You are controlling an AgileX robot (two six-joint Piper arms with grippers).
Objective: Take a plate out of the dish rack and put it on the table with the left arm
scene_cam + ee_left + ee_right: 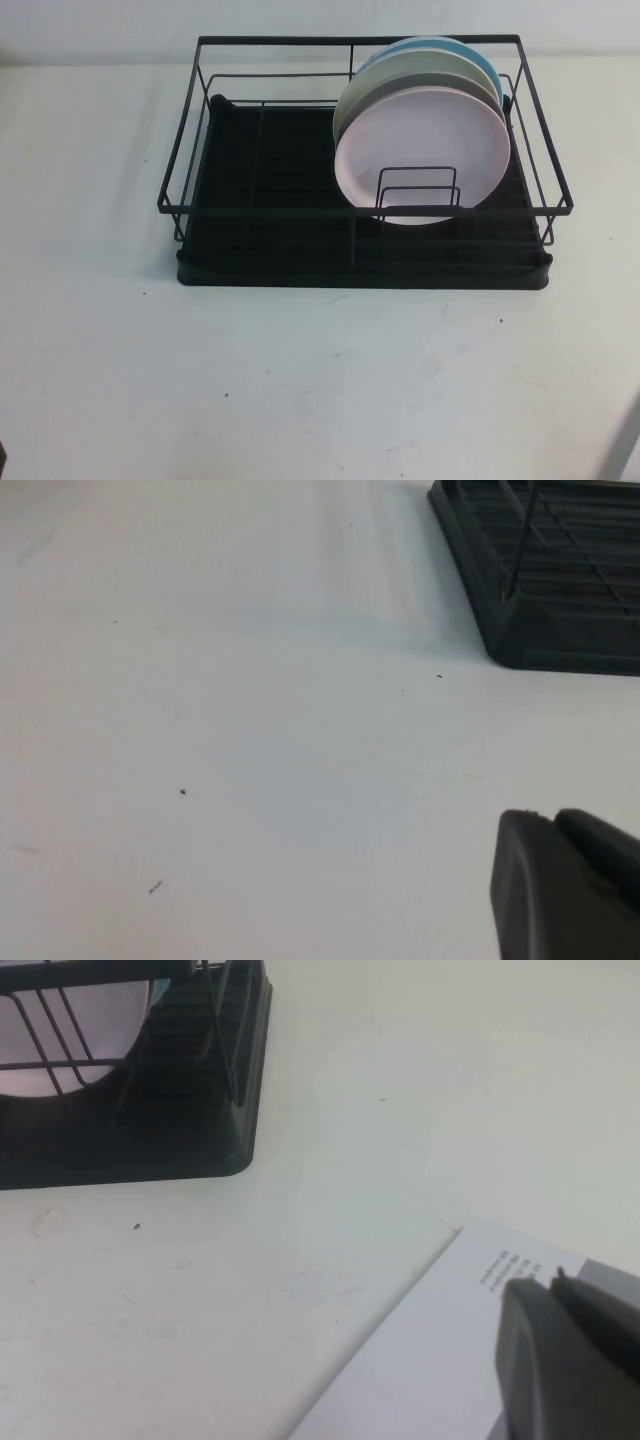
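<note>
The pale pink plate (420, 150) stands upright at the front of a stack in the right half of the black wire dish rack (270, 215). It leans behind small wire dividers. The rack's corner shows in the left wrist view (560, 630) and in the right wrist view (200, 1130), where part of the pink plate (90, 1030) shows through the wires. My left gripper (552, 817) is shut and empty, low over the white table (300, 380), apart from the rack's front left corner. My right gripper (553, 1278) is shut and empty, off the rack's front right corner.
A grey-white plate (400, 75) and a light blue plate (470, 55) stand behind the pink one. The rack's left half holds nothing. A white printed sheet (440, 1360) lies on the table under my right gripper. Only a tip of my left arm shows in the high view.
</note>
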